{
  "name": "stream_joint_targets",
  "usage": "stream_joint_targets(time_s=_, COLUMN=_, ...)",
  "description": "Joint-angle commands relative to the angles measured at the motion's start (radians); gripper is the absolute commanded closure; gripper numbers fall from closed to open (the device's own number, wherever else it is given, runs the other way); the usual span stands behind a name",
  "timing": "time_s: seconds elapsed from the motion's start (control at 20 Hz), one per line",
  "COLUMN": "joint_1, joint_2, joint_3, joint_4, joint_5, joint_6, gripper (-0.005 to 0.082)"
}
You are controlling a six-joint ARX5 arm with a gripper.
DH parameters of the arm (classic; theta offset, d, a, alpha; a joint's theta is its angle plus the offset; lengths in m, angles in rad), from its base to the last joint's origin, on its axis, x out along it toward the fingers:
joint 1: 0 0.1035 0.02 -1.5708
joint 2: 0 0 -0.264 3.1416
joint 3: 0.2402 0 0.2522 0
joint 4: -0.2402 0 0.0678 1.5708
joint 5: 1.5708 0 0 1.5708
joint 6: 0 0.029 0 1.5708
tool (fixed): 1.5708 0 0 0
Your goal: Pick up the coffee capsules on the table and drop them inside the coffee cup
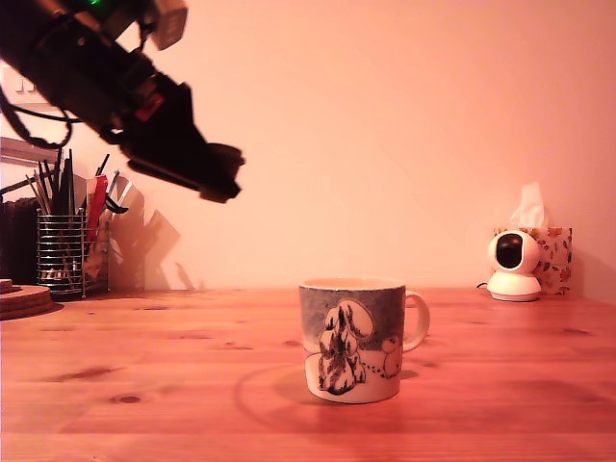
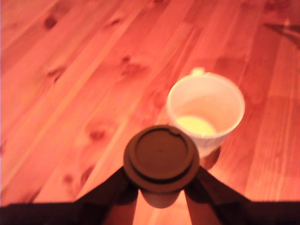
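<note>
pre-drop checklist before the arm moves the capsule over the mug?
1. Capsule held between the jaws of the gripper: ok.
2. Mug upright on the table: ok.
3. Mug mouth open, nothing dark inside in the wrist view: ok.
4. Gripper above the rim: ok; it hangs high at the exterior view's left.
5. Gripper over the mug: not ok; it is off to the side.
6. Path to the mug free of obstacles: ok; the pen holder stands behind.
</note>
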Motion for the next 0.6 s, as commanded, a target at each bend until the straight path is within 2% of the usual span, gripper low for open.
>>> stream_joint_targets(time_s=0.0, joint_1=-0.016, joint_2=-0.015, joint_3=-0.003, joint_4=0.012, joint_5=0.014, joint_6=0.007, gripper=0.0712)
stream_joint_targets(time_s=0.55, joint_1=-0.098, joint_2=-0.015, joint_3=-0.003, joint_4=0.013, joint_5=0.021, joint_6=-0.008, gripper=0.0712)
